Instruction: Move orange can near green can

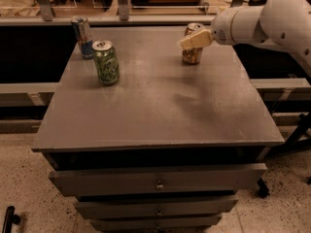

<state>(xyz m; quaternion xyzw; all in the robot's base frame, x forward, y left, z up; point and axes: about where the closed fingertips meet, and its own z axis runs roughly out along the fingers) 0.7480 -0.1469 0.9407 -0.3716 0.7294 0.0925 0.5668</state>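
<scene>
The orange can (192,56) stands upright at the far right of the grey table top (160,106). My gripper (191,36) reaches in from the right at the can's upper half. One tan finger (198,39) crosses the can's front, and the other is hidden behind the can. The jaws stand open around the can, which rests on the table. The green can (106,62) stands upright at the far left, well apart from the orange can.
A slim blue-and-silver can (83,36) stands just behind and left of the green can, near the table's back edge. My white arm (272,23) spans the right rear. Drawers (158,181) sit under the table front. A rail runs behind the table.
</scene>
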